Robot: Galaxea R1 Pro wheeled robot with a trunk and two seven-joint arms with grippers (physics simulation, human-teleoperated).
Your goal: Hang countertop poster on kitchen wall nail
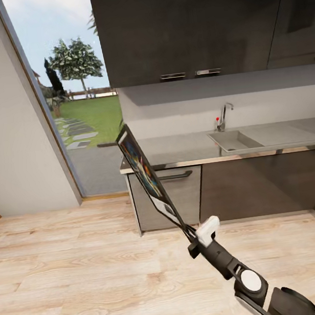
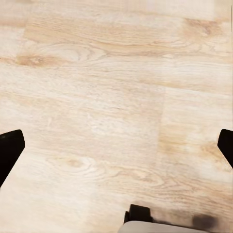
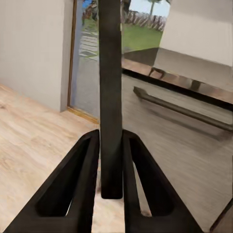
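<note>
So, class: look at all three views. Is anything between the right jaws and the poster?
Nothing is. The right gripper is already closed on the poster by its lower edge, the frame sandwiched between both fingers. It is held tilted in the air in front of the kitchen countertop.

My right arm [image 1: 251, 279]: glossy black tapered segments, round white disc cap on the joint, small white block near the wrist. My right gripper [image 3: 111, 165]: two matte black wedge-shaped fingers [image 3: 77, 187] with triangular cut-outs. My left gripper [image 2: 116, 150]: black rounded fingertips [image 2: 9, 148], pale grey body with black block below.
</note>
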